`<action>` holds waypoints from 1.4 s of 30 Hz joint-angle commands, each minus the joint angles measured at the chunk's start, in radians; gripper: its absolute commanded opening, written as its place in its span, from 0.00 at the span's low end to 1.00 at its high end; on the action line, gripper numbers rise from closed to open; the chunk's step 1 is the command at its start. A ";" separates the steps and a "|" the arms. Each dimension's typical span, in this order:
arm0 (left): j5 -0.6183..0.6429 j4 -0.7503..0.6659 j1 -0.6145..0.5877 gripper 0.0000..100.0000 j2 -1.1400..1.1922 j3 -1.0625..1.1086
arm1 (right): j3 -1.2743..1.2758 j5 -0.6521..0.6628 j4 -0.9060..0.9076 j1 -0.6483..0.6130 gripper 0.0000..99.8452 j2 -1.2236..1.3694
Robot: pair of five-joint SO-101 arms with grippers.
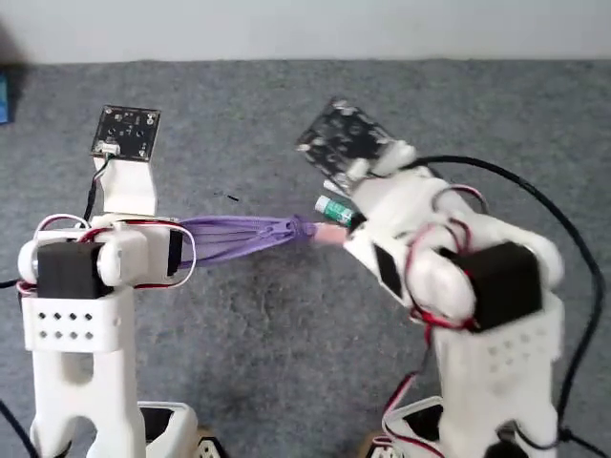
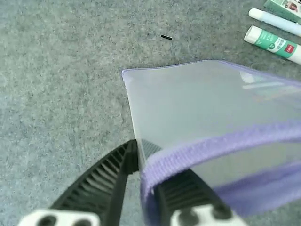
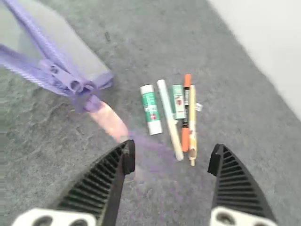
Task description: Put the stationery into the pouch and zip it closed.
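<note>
While the left arm is standing at one side of the grey tabletop in the high view, it is holding one end of the purple pouch, which is stretching across toward the right arm. The pouch's pink pull tab is lying right at the front of the right arm. A green-and-white glue stick is showing just beyond the tab, partly under that arm.

In the left wrist view, the left jaws are pinching the pouch by its purple zip band, near a corner, and its see-through body is reaching out over the tabletop. The glue stick, a white pen and a green packet are lying side by side past the pouch's far edge.

In the right wrist view, the right jaws are standing spread wide, gripping nothing. The pull tab is trailing from the zip end of the pouch toward one jaw tip; whether it is touching is unclear. Beyond the jaws, the stationery is lying in a tight row on the tabletop, outside the pouch: glue stick, white pen, green packet, an orange pen and a tan pen.
</note>
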 commanded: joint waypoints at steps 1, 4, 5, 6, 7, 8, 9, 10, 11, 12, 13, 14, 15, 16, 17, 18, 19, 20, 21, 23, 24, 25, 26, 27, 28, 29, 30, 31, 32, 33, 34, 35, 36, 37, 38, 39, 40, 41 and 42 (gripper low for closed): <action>0.041 -0.017 0.008 0.01 0.011 -0.028 | -0.017 -0.011 0.045 0.082 0.26 -0.050; 0.046 -0.020 0.009 0.01 0.011 -0.028 | 0.035 -0.009 0.044 0.173 0.26 -0.031; 0.046 -0.025 0.008 0.01 0.011 -0.028 | 0.044 0.000 0.042 0.196 0.26 -0.012; 0.046 -0.029 0.008 0.01 0.011 -0.028 | 0.046 0.017 0.041 0.213 0.26 0.016; 0.046 -0.031 0.008 0.01 0.011 -0.028 | 0.046 0.032 0.036 0.229 0.26 0.047; 0.046 -0.031 0.008 0.01 0.011 -0.028 | 0.043 0.046 0.035 0.240 0.26 0.082; 0.046 -0.031 0.008 0.01 0.011 -0.028 | 0.034 0.051 0.035 0.248 0.26 0.122; 0.046 -0.031 0.008 0.01 0.011 -0.028 | 0.023 0.055 0.035 0.251 0.26 0.170; 0.046 -0.031 0.008 0.01 0.011 -0.028 | 0.009 0.058 0.035 0.251 0.26 0.220; 0.046 -0.031 0.008 0.01 0.011 -0.028 | -0.011 0.058 0.036 0.248 0.26 0.272; 0.046 -0.028 0.008 0.01 0.011 -0.030 | -0.035 0.060 0.036 0.245 0.26 0.325; 0.046 -0.026 0.008 0.01 0.011 -0.030 | -0.061 0.060 0.036 0.243 0.26 0.375; 0.046 -0.026 0.008 0.01 0.011 -0.030 | -0.086 0.060 0.035 0.242 0.26 0.427; 0.046 -0.025 0.008 0.01 0.011 -0.030 | -0.115 0.060 0.035 0.232 0.26 0.481; 0.046 -0.025 0.008 0.01 0.011 -0.030 | -0.143 0.060 0.035 0.228 0.26 0.536; 0.046 -0.025 0.008 0.01 0.011 -0.030 | -0.170 0.061 0.035 0.223 0.26 0.587; 0.046 -0.025 0.008 0.01 0.009 -0.030 | -0.199 0.061 0.035 0.220 0.26 0.641; 0.046 -0.025 0.008 0.01 0.009 -0.030 | -0.229 0.064 0.035 0.211 0.26 0.694; 0.046 -0.025 0.008 0.01 0.008 -0.030 | -0.258 0.084 0.035 0.202 0.26 0.746; 0.046 -0.023 0.008 0.01 0.005 -0.030 | -0.324 0.126 0.035 0.185 0.26 0.852; 0.046 -0.023 0.008 0.01 0.005 -0.030 | -0.364 0.138 0.035 0.174 0.26 0.901; 0.046 -0.023 0.008 0.01 0.005 -0.030 | -0.407 0.143 0.035 0.163 0.26 0.952; 0.046 -0.023 0.008 0.01 0.005 -0.030 | -0.451 0.143 0.035 0.153 0.26 1.000; 0.046 -0.023 0.008 0.01 0.005 -0.028 | -0.497 0.143 0.035 0.140 0.26 1.049; 0.046 -0.023 0.008 0.01 0.005 -0.028 | -0.542 0.144 0.035 0.131 0.26 1.098; 0.046 -0.023 0.008 0.01 0.005 -0.028 | -0.589 0.144 0.035 0.125 0.26 1.147; 0.046 -0.023 0.006 0.01 0.005 -0.028 | -0.637 0.144 0.035 0.117 0.26 1.199; 0.046 -0.023 0.006 0.01 0.005 -0.028 | -0.684 0.144 0.035 0.110 0.26 1.250; 0.046 -0.023 0.006 0.01 0.005 -0.028 | -0.733 0.146 0.035 0.107 0.26 1.302; 0.046 -0.023 0.006 0.01 0.005 -0.028 | -0.781 0.146 0.036 0.102 0.26 1.348; 0.046 -0.023 0.006 0.01 0.005 -0.028 | -0.825 0.146 0.038 0.096 0.26 1.389; 0.046 -0.023 0.006 0.01 0.005 -0.028 | -0.865 0.146 0.039 0.091 0.26 1.429; 0.046 -0.023 0.006 0.01 0.005 -0.028 | -0.905 0.146 0.039 0.085 0.26 1.461; 0.046 -0.023 0.006 0.01 0.005 -0.028 | -0.936 0.146 0.041 0.081 0.26 1.489; 0.046 -0.023 0.006 0.01 0.005 -0.028 | -0.957 0.146 0.041 0.071 0.26 1.511; 0.046 -0.023 0.006 0.01 0.005 -0.028 | -0.973 0.146 0.041 0.065 0.26 1.527; 0.046 -0.023 0.006 0.01 0.005 -0.028 | -0.980 0.147 0.041 0.059 0.26 1.541; 0.046 -0.023 0.006 0.01 0.005 -0.030 | -0.987 0.157 0.041 0.054 0.26 1.558; 0.046 -0.023 0.006 0.01 0.005 -0.030 | -0.987 0.178 0.038 0.054 0.25 1.570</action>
